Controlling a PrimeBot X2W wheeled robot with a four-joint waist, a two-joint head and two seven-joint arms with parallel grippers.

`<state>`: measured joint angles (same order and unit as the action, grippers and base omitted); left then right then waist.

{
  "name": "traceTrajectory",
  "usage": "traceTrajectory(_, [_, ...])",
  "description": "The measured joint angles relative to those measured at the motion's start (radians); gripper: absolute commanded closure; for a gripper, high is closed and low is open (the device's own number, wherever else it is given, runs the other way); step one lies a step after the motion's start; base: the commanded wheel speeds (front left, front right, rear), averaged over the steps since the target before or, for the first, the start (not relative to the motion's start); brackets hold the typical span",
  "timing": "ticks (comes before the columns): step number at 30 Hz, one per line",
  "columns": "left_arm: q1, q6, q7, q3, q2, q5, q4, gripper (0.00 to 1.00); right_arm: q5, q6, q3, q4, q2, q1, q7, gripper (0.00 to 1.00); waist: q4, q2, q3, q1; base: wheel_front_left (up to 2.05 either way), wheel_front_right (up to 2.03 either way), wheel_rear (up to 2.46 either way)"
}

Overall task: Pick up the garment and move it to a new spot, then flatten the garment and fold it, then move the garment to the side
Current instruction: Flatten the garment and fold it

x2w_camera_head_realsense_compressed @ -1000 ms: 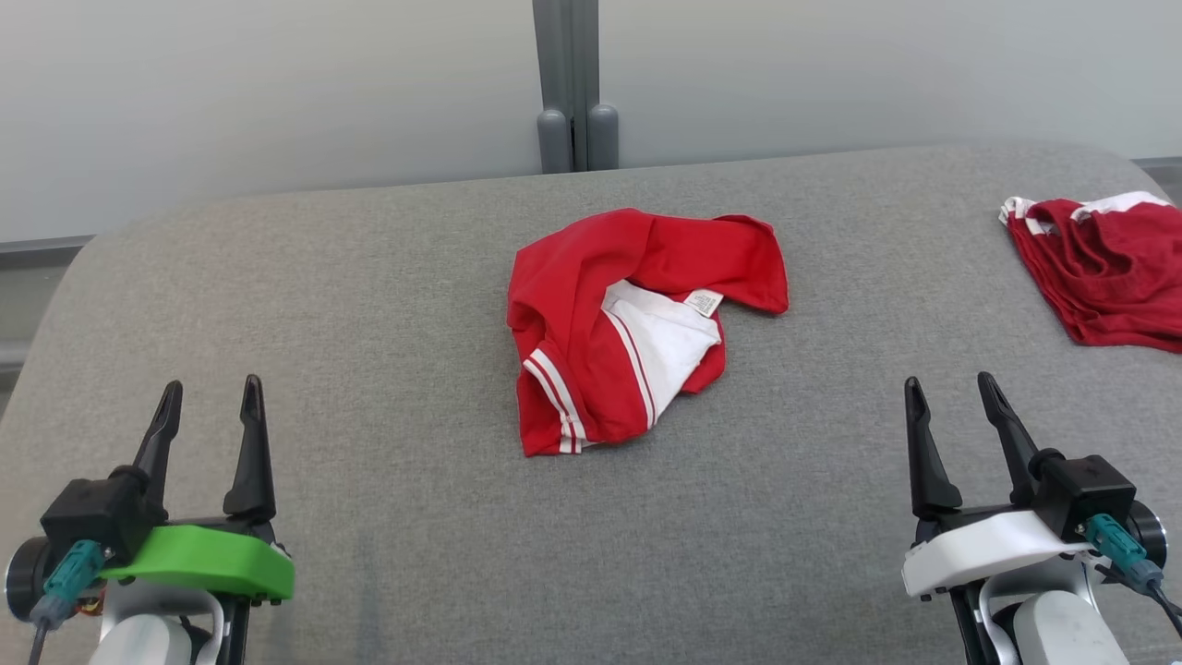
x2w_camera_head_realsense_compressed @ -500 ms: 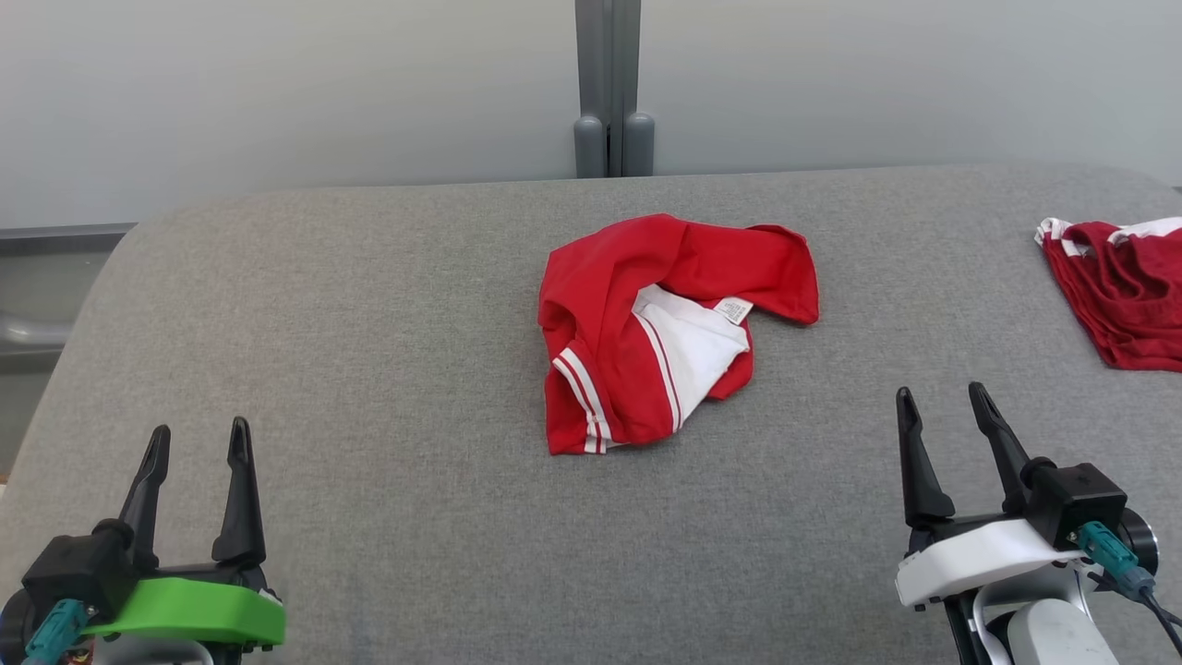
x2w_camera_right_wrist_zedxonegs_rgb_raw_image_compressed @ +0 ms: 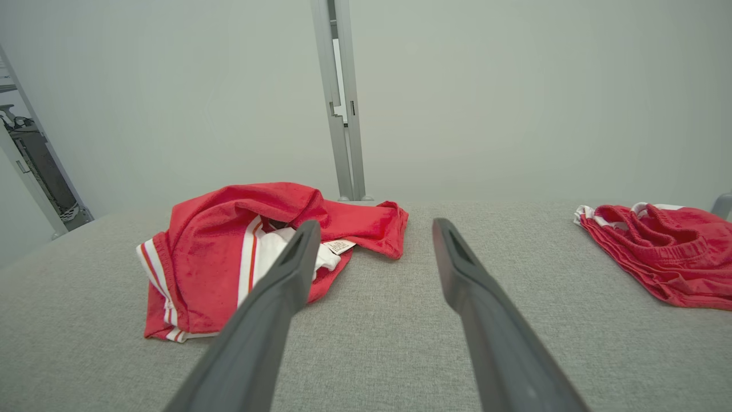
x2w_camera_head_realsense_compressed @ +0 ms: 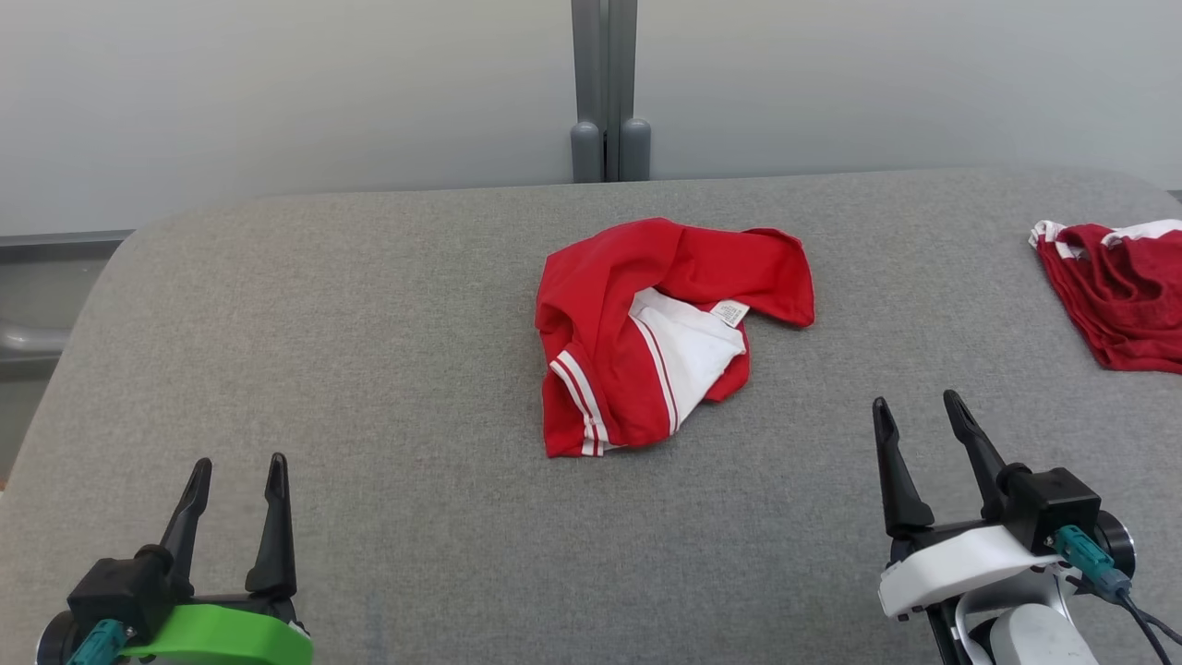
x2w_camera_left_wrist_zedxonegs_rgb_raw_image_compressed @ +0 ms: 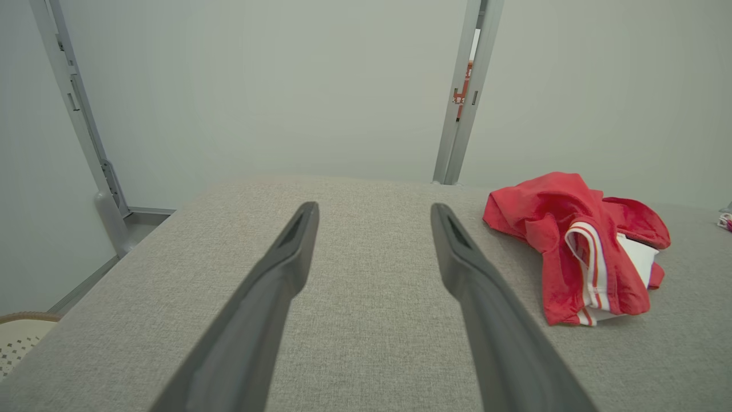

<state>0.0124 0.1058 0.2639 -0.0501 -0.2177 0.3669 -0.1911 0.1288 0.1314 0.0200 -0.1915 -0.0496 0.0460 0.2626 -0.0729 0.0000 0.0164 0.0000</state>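
Note:
A crumpled red garment point(x2w_camera_head_realsense_compressed: 646, 314) with white stripes, a white inner panel and a small label lies in a heap at the middle of the grey padded table point(x2w_camera_head_realsense_compressed: 369, 351). The left wrist view has the garment point(x2w_camera_left_wrist_zedxonegs_rgb_raw_image_compressed: 577, 246) at the right, and in the right wrist view the garment point(x2w_camera_right_wrist_zedxonegs_rgb_raw_image_compressed: 229, 252) sits at the left. My left gripper point(x2w_camera_head_realsense_compressed: 237, 468) hovers open and empty at the lower left, well short of the heap. At the lower right, my right gripper point(x2w_camera_head_realsense_compressed: 914, 406) is open too, with nothing between its fingers.
A second red garment point(x2w_camera_head_realsense_compressed: 1117, 286) with white trim lies at the table's far right edge; the right wrist view shows this second garment point(x2w_camera_right_wrist_zedxonegs_rgb_raw_image_compressed: 657, 252) at its right. A grey post point(x2w_camera_head_realsense_compressed: 607, 92) stands behind the table against a pale wall. A perforated basket rim point(x2w_camera_left_wrist_zedxonegs_rgb_raw_image_compressed: 17, 337) sits low at the left.
Half a second ago to now, my left gripper has dropped lower and slightly inward, and my right gripper has edged left. The garment lies as before; the earlier shift was the camera's.

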Motion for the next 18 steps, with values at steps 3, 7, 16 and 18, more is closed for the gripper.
traceTrajectory(3, [0.0,0.007,0.0,-0.002,0.007,-0.006,-0.007,0.0,0.0,0.0,0.009,-0.006,0.0,0.0,0.0,0.0,0.002,0.0,0.001,0.0,0.0,0.0,0.0])
traceTrajectory(7, [0.0,0.012,0.0,0.001,0.013,-0.009,-0.016,0.0,0.0,0.0,0.02,-0.009,0.0,-0.001,0.0,0.0,0.004,0.0,0.003,0.0,0.0,0.0,0.0])
traceTrajectory(16, [0.0,0.017,0.0,0.009,0.019,-0.017,-0.038,0.0,0.005,0.0,0.025,-0.016,0.0,-0.004,0.0,0.0,0.005,0.0,0.004,0.0,0.0,0.0,0.0])
traceTrajectory(18, [0.0,0.018,0.0,0.01,0.02,-0.018,-0.04,0.0,0.007,0.0,0.025,-0.018,0.0,-0.004,0.0,0.0,0.005,0.0,0.004,0.0,0.0,0.0,0.0])
